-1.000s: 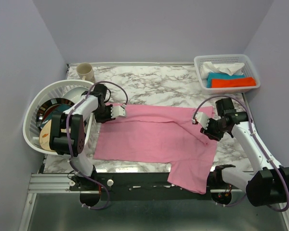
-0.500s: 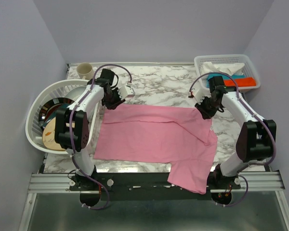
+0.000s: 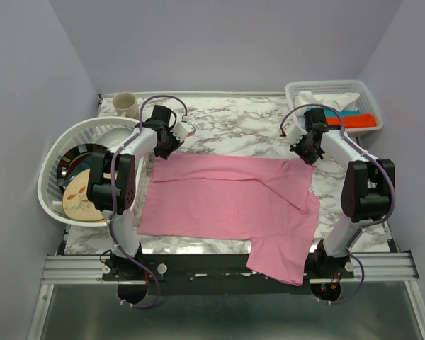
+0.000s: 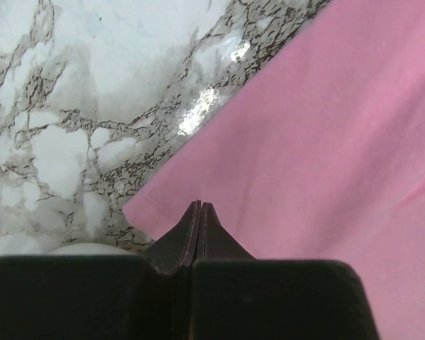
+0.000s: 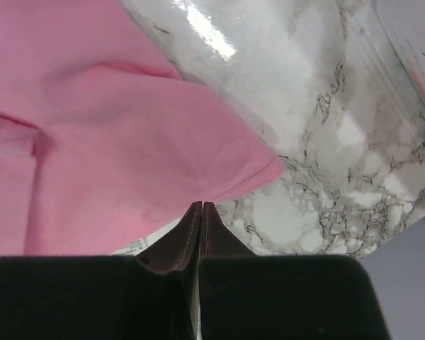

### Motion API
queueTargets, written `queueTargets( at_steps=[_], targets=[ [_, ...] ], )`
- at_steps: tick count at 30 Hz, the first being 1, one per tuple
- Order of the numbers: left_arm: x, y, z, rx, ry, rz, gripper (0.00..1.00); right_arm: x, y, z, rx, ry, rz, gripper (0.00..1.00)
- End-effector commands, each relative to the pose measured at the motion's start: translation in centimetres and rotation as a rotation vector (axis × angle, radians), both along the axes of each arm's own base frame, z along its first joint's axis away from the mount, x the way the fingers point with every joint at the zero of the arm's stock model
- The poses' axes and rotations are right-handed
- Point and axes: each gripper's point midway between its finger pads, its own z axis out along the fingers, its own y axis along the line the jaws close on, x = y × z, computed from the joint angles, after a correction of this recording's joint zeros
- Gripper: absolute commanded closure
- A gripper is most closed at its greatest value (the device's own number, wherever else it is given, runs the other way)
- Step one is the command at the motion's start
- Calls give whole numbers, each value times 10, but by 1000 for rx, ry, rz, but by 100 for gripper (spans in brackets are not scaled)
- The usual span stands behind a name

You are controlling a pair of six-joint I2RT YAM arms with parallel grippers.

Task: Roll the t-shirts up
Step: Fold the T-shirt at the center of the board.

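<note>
Left hand (image 4: 200,212), right hand (image 5: 200,211) farther back

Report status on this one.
Left tool shut, empty. Right tool shut, empty. Pink t-shirt partly folded, not rolled. Nothing on it.

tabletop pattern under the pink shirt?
White marble with dark grey veining, glossy. The tabletop shows best in the left wrist view.
</note>
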Motion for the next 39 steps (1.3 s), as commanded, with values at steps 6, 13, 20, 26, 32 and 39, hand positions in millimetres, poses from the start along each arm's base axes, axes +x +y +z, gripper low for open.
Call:
queueTargets(
  at_steps=[6,13,20,26,32,39],
  targets=[
    [17,13,-28,73,-24,162,100,32,-42,-30,-240,-52,12,93],
    [23,8,-30,57,-25,192,100,41,-54,-42,-297,-69,14,94],
    [31,10,-38,89,-29,218,100,66,-72,-38,-370,-105,0,96],
    [47,7,-38,87,-35,236,100,89,-98,-28,-391,-138,-34,97],
    [63,4,-19,65,-93,251,100,109,-96,0,-344,-206,-65,97],
    [67,-18,49,-63,-165,227,100,86,-74,60,-195,-217,-127,91]
  ],
)
